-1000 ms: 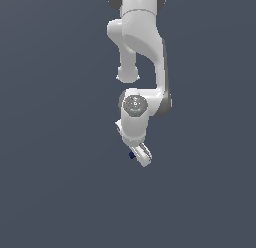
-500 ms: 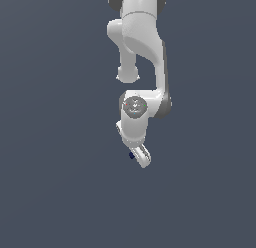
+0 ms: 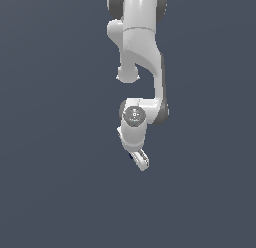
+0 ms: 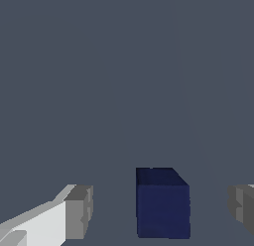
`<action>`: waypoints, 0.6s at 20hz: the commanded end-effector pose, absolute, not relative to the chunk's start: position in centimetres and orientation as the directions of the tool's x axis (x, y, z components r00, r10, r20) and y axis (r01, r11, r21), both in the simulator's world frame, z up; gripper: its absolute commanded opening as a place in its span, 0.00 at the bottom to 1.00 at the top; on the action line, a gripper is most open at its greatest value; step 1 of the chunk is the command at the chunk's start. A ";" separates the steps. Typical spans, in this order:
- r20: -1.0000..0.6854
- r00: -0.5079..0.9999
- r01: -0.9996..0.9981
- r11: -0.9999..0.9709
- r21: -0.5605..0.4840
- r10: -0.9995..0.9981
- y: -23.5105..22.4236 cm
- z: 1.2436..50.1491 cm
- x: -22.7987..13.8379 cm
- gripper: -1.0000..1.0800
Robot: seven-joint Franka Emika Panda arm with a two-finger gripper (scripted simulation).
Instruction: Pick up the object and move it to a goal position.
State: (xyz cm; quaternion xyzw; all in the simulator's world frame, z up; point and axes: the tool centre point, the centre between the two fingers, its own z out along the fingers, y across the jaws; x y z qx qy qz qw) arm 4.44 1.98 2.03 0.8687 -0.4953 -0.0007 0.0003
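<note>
The object (image 4: 162, 203) is a small dark navy-blue block on the grey floor. In the wrist view it sits between my two grey fingertips (image 4: 79, 210), with a gap on each side and nothing touching it. My gripper (image 4: 159, 209) is open around it. In the exterior view the white arm hangs down from the top, and the gripper (image 3: 140, 162) points at the floor. Only a dark blue sliver of the object (image 3: 131, 156) shows beside the fingers there; the rest is hidden by the gripper.
A plain dark grey floor (image 3: 60, 192) fills both views. No other objects, containers or edges show.
The gripper has dropped slightly towards the floor over the object. The jaws stay apart and the object has not moved.
</note>
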 end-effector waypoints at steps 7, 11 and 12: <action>0.000 0.509 -0.861 -0.509 0.000 -0.861 2.0 1.3 4.6 0.00; 0.000 0.509 -0.861 -0.509 0.000 -0.861 2.0 1.3 4.6 0.00; 0.000 0.509 -0.861 -0.509 0.000 -0.861 2.0 1.3 4.6 0.00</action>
